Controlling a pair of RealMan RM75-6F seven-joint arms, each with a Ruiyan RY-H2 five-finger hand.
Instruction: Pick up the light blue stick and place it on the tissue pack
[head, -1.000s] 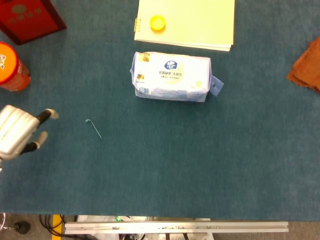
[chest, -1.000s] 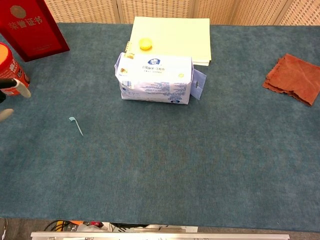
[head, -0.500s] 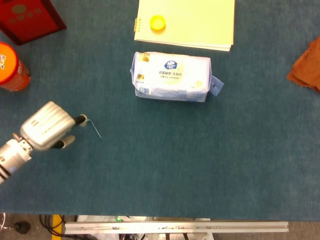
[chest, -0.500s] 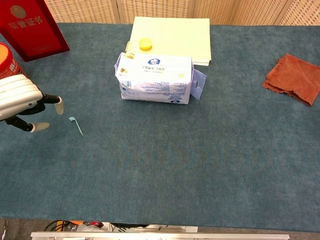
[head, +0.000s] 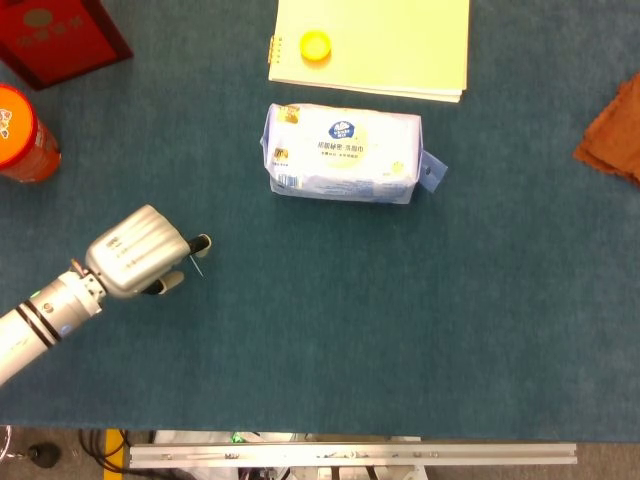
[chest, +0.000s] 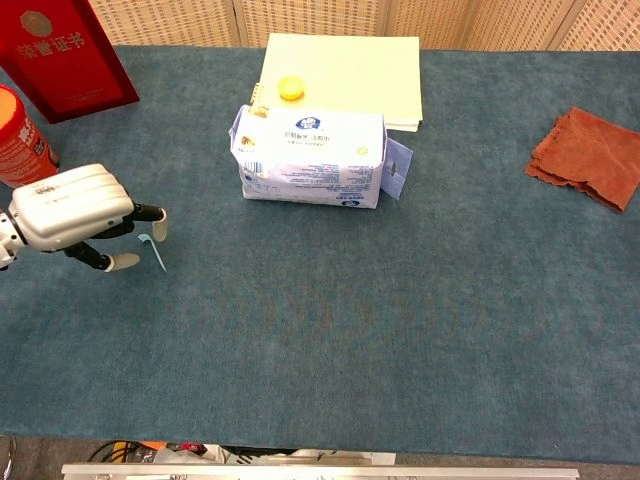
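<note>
The light blue stick (chest: 158, 255) is thin, with a small hook at one end, and lies on the blue tablecloth left of centre. My left hand (chest: 70, 212) hovers right beside it, fingers apart, one fingertip over the hooked end and another just left of the stick. In the head view the left hand (head: 140, 255) covers most of the stick (head: 198, 266). I see no grip on it. The tissue pack (head: 342, 152) (chest: 312, 155), white and blue, lies up and to the right. My right hand is out of both views.
A pale yellow notebook (head: 380, 45) with a yellow cap (head: 316, 45) lies behind the pack. A red box (head: 55, 35) and an orange can (head: 22, 135) stand at the far left. A brown cloth (chest: 590, 155) lies at the right.
My left hand has moved right from the table's left edge until its fingertips reach the stick. The stick and the pack have not moved.
</note>
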